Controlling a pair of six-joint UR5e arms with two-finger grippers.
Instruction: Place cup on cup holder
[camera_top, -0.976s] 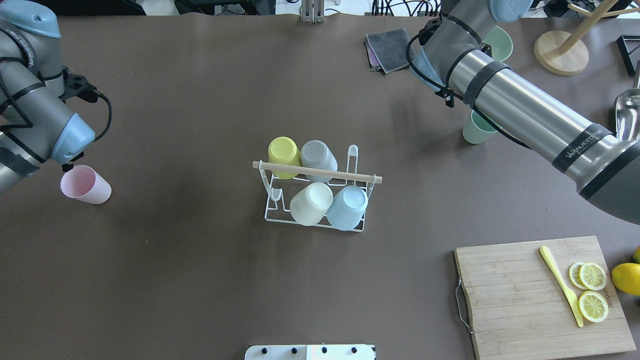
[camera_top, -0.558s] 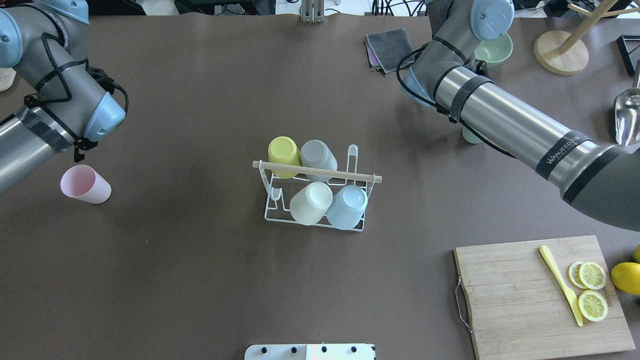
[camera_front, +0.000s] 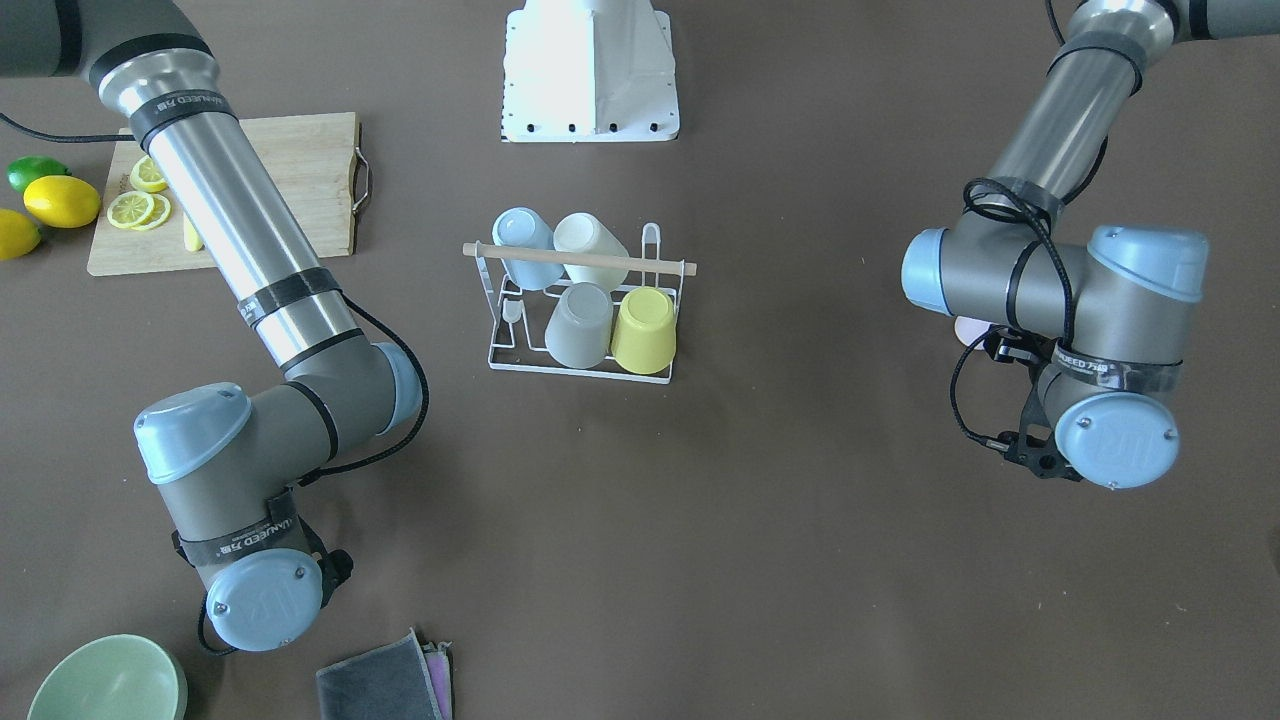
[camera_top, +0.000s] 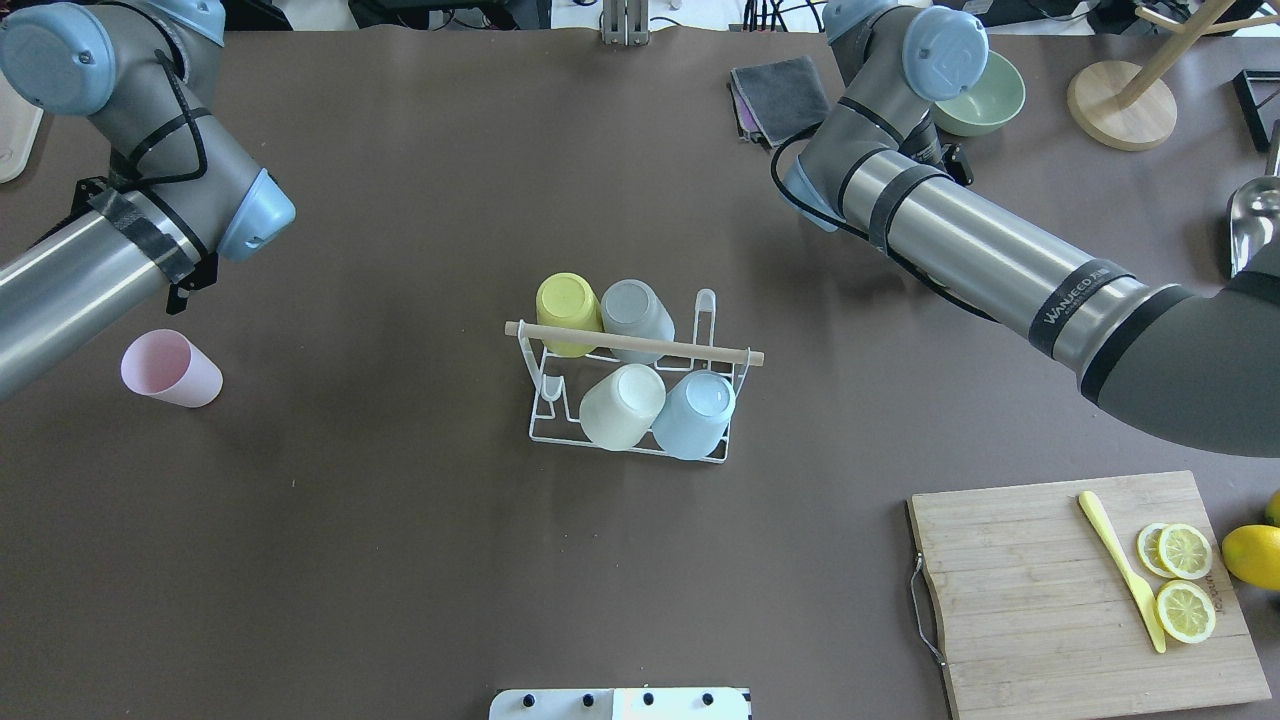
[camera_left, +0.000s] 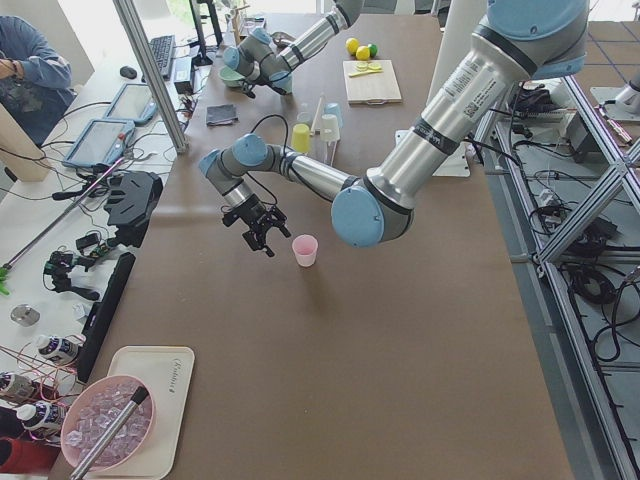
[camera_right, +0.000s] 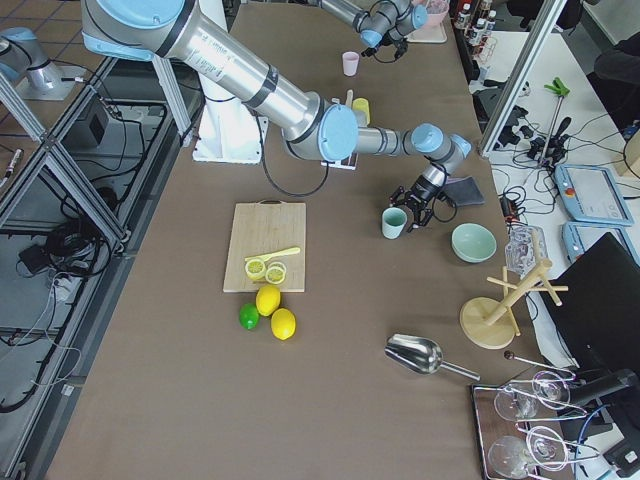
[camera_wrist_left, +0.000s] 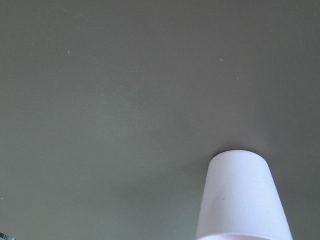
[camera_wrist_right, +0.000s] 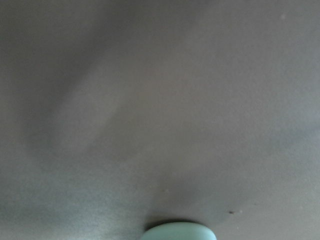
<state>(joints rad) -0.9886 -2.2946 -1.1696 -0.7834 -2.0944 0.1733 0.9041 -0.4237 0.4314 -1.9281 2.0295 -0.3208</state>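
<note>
The pink cup (camera_top: 170, 368) stands upright and mouth-up on the bare table on the robot's left, well apart from the cup holder (camera_top: 549, 392). It looks like a thin-walled plastic tumbler, so expect it to be light, smooth and tapered. It should be stiff enough to pinch, but it is likely to skate or tip if a finger nudges it first. Take it high on the wall, one finger inside the rim and one outside. A grip across the narrower base could let the taper squeeze it out. It must be turned mouth-down before it goes onto a prong.

The left gripper (camera_left: 262, 226) hangs just beside the cup and is not touching it. Its fingers are spread. A mint-green cup (camera_right: 394, 222) stands upright on the robot's right, with the right gripper (camera_right: 420, 213) close beside it. That gripper's fingers are spread too.

The holder sits mid-table under its wooden rod (camera_top: 635, 344). It carries a yellow cup (camera_top: 568, 312), a grey cup (camera_top: 637, 320), a cream cup (camera_top: 622, 405) and a light-blue cup (camera_top: 695, 412), all inverted. Two prongs show bare: the near-row one at the pink cup's end and the far-row one at the other end.
</note>
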